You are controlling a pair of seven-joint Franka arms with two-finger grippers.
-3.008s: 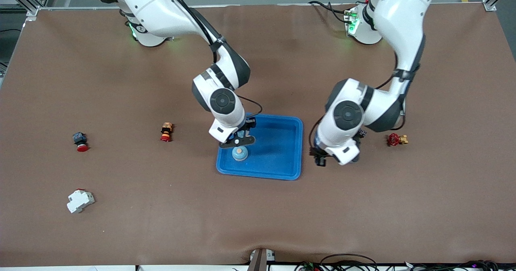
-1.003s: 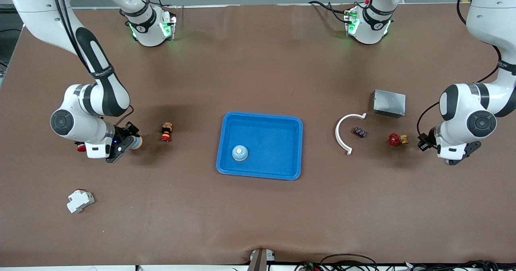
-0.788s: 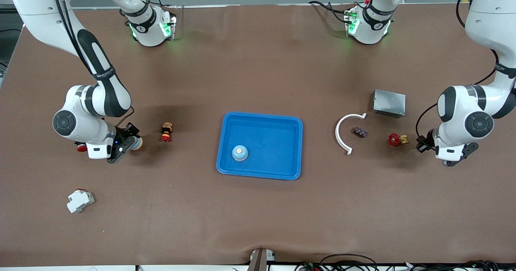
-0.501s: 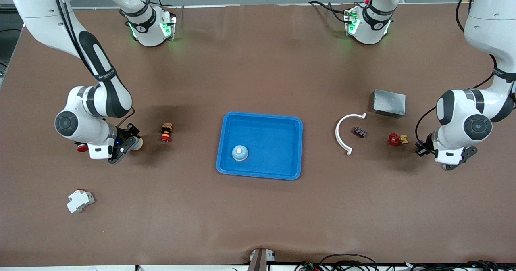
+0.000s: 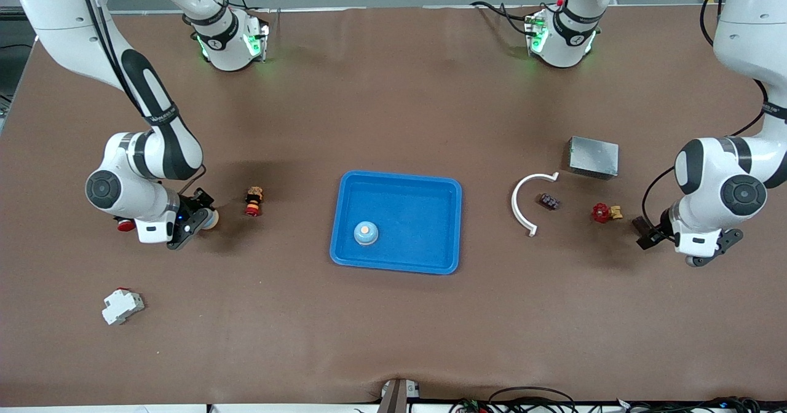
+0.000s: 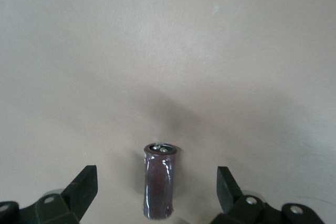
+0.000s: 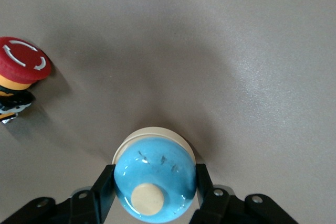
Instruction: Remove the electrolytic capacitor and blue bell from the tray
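Handling looks easy for both task pieces, since they are appearing small, rigid and light.

A blue bell (image 5: pixel 366 233) is sitting inside the tray (image 5: pixel 430 259), in the corner nearer the front camera and toward the right arm's end. Its glossy dome is likely slippery and tapering, so a pinch high on the curve is risking a squeeze-out. The low rim, where the sides are straightest, is looking like the better place to take hold.

The left end effector (image 6: pixel 156 179) is resting low over the surface at the left arm's end, well apart from the tray, with its fingers (image 6: pixel 86 182) spread wide. The electrolytic capacitor (image 6: pixel 159 187) is lying on its side on the surface between them, touching neither. It is a slim, smooth-sleeved cylinder, so it is probably rolling at a slight nudge; across the middle of the barrel is the natural hold.

The right end effector (image 7: pixel 154 187) is sitting low at the right arm's end, clamping a second bell (image 7: pixel 155 174) by the sides of its dome, just above a pale base. A red push button (image 7: pixel 21 66) is lying near it.

A grey metal box (image 5: pixel 593 157) is lying farther from the camera.
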